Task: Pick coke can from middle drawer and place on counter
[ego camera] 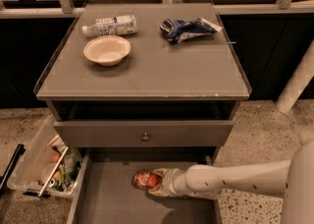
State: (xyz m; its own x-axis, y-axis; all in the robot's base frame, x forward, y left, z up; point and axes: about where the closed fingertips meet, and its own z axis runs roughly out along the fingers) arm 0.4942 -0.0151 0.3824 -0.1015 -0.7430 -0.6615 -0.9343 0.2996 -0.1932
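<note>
Where the can [143, 180] lies on its side in the drawer [108, 201] at lower centre, the gripper [154, 182] seems to clasp its right end between narrowed fingers, though so light, slick and dentable a shell wants a gentle mid-body hold before the counter [186, 66] above.

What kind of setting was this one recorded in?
Probably an office or lab break area: a grey cabinet whose counter holds a bowl, bottle and snack bag, plus a speckled stone floor. The gripper is at the coke can in the open middle drawer.
</note>
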